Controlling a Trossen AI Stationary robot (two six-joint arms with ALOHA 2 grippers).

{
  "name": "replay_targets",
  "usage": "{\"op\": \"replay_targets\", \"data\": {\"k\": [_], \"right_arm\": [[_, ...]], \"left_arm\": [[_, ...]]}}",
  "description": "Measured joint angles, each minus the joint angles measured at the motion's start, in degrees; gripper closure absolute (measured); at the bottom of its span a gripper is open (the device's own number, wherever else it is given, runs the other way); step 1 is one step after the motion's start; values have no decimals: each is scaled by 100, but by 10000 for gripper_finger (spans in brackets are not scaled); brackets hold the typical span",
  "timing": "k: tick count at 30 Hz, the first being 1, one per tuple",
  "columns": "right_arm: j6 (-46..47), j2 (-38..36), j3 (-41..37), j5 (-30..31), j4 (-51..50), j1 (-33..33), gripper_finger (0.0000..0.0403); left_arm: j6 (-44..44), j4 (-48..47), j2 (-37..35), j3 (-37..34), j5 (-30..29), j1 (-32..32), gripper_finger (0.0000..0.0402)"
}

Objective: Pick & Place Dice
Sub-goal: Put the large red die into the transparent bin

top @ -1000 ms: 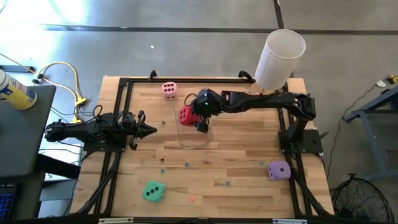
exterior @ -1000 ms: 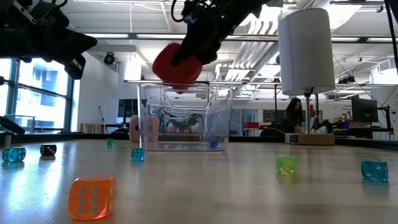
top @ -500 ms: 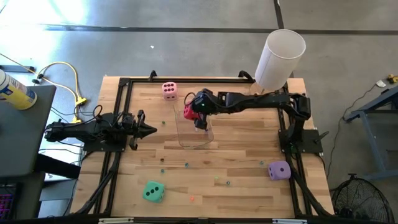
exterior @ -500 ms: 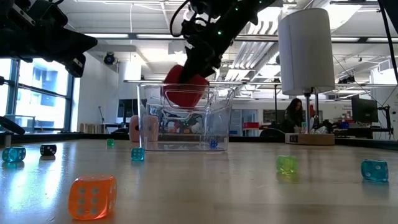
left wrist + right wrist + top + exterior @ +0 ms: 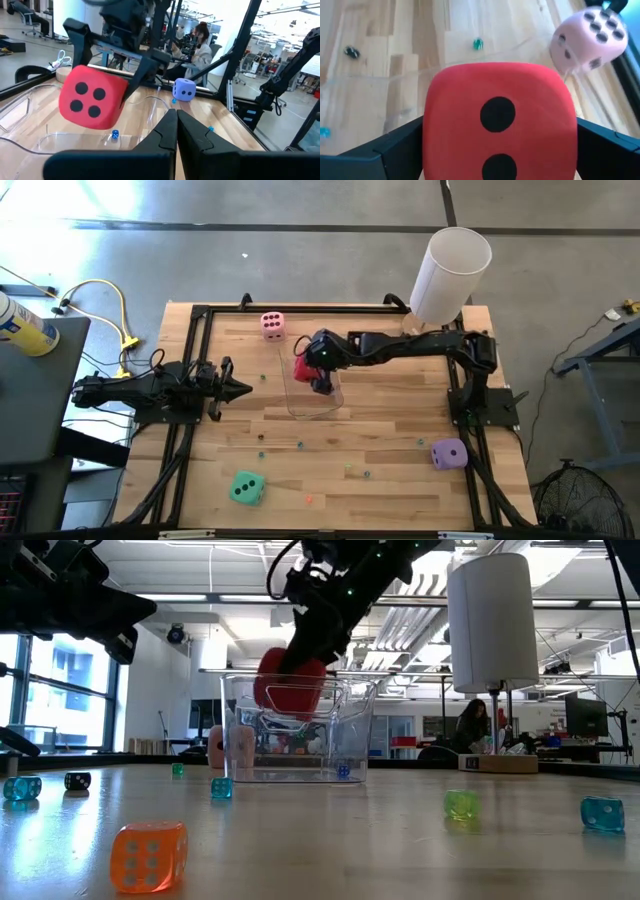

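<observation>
We see the right gripper [image 5: 318,373] reaching in from the right side of the wooden surface [image 5: 390,440] and hanging over the far-left rim of a clear plastic container [image 5: 316,402] that stands near the middle. Its fingers [image 5: 375,150] are spread wide, and the red die [image 5: 500,130] sits between them, flanked on both sides; whether the pads press on it or have let go we cannot tell. In the low view the red die [image 5: 290,683] is at the level of the container's rim [image 5: 298,730], partly above it, not down on the container's floor. The left wrist view shows the same die [image 5: 92,102] with a four-pip face turned toward that camera, tilted, under the right arm's dark fingers.

The left gripper [image 5: 240,389] waits at the left side of the surface, pointing toward the container, with its fingers [image 5: 172,132] pressed together on nothing.

The other dice lie apart on the surface: the pink die [image 5: 272,325] at the far side just left of the container, the teal-green die [image 5: 246,487] near the front left, and the purple die [image 5: 449,453] at the near right. A white cylinder [image 5: 450,275] stands at the far right corner. Small coloured dice, one orange [image 5: 148,855], are scattered about the surface.
</observation>
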Motion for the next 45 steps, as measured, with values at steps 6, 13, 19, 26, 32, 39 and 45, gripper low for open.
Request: {"op": "replay_targets", "data": {"k": [6, 13, 19, 26, 32, 39, 45], "right_arm": [[-48, 87, -8, 455, 121, 18, 3], [143, 76, -4, 611, -19, -15, 3], [117, 76, -1, 110, -40, 9, 3], [174, 76, -1, 63, 138, -8, 3], [135, 76, -1, -4, 349, -4, 3], [155, 76, -1, -13, 331, -4, 3], [165, 76, -1, -8, 328, -4, 3]], "left_arm": [[0, -2, 0, 0, 0, -2, 401], [0, -2, 0, 0, 0, -1, 401], [249, 19, 0, 0, -321, 0, 401], [1211, 832, 68, 0, -1038, 0, 396], [1376, 1919, 962, 0, -1036, 0, 344], [1685, 4383, 3149, 42, -1044, 65, 297], [1630, 5331, 5413, 674, -1014, 342, 289]]}}
